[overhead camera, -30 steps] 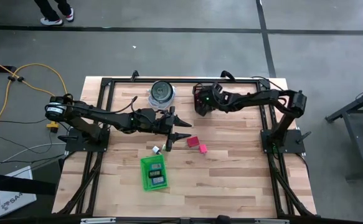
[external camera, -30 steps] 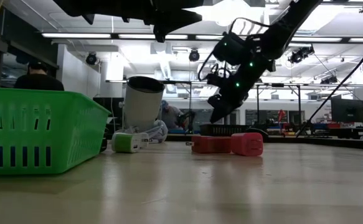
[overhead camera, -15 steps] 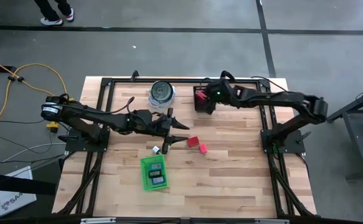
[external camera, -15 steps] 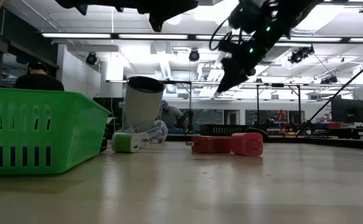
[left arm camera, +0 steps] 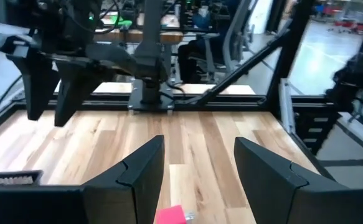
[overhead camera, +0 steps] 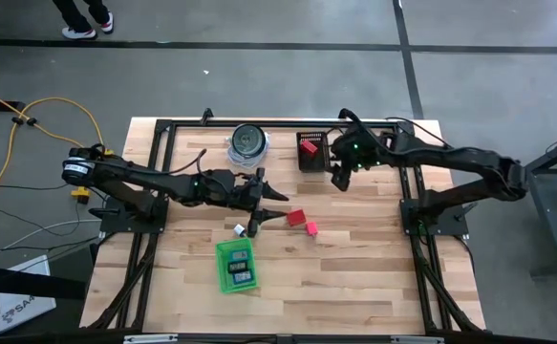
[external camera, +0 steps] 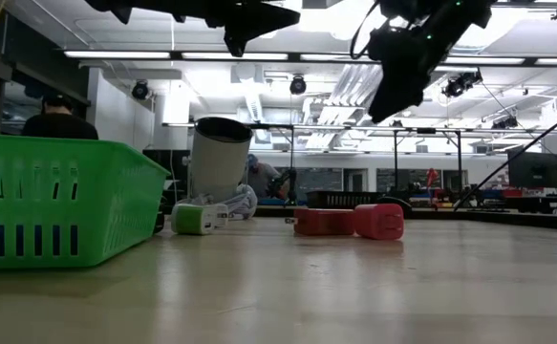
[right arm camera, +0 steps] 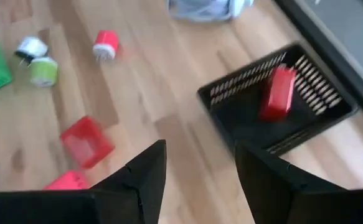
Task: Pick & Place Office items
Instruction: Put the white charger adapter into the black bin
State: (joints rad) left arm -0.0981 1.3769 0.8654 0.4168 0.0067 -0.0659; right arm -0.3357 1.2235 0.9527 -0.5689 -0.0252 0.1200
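A red block (overhead camera: 295, 218) and a pink block (overhead camera: 310, 228) lie mid-table, with a white bit (right arm camera: 30, 46), a green bit (right arm camera: 44, 71) and a red-and-white piece (right arm camera: 106, 43) to their left. Another red piece (right arm camera: 276, 93) lies in the black basket (overhead camera: 312, 158). The green tray (overhead camera: 237, 266) holds blue pieces. My left gripper (overhead camera: 276, 204) hovers open, level, high above the blocks. My right gripper (overhead camera: 340, 178) is open and tipped downward, up in the air beside the basket's right side, with nothing between its fingers (right arm camera: 145, 174).
A round clear-and-dark container (overhead camera: 248, 143) stands at the far edge, left of the basket. Black frame rails run along the table's left, right and far sides. Bare wood lies on the near right. A person sits beyond the table in the low view.
My right gripper has risen from over the black basket and drawn back toward the table's right edge, tipping less steeply; its fingers keep the same gap. The red piece lies uncovered in the basket. The blocks on the table have not moved.
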